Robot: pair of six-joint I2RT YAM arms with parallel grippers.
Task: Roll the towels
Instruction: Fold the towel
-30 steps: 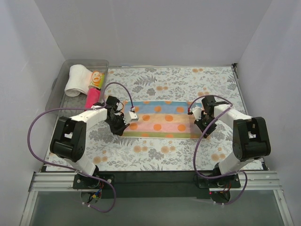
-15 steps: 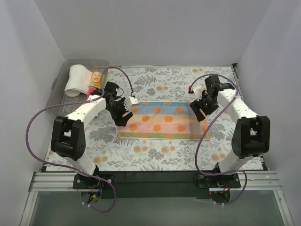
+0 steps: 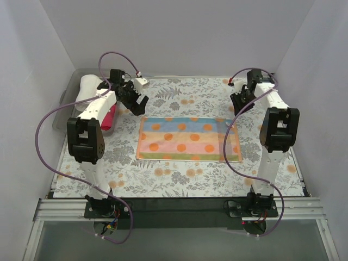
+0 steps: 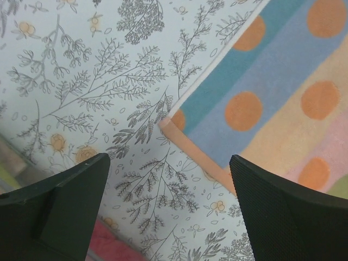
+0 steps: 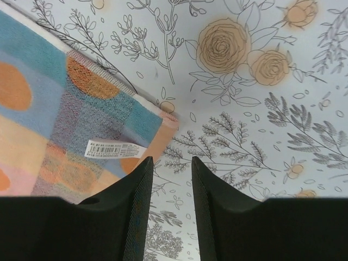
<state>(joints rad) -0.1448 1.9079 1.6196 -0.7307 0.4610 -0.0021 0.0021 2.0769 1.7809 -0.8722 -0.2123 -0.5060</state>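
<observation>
Towel-rolling in progress: displaying a striped, orange-spotted towel point(image 3: 187, 140) flat at the table's point(image 3: 179, 179) centre; hovering the left tool point(image 3: 136, 100), spread wide, just off its far-left corner and the right tool point(image 3: 239, 102), narrowly parted, just off its far-right corner, both pinching nothing; showing a white towel point(image 3: 86, 91) and a magenta towel point(image 3: 106, 118) at its far-left edge.

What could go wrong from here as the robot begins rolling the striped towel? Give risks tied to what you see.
1. The striped towel has a label by its far right corner, so the roll may start lumpy or crooked.
2. The left gripper and right gripper hang empty over the floral covering just off the towel's far corners; a grab there might pinch the covering too.
3. The magenta towel lies beside the left arm and might get knocked.
</observation>
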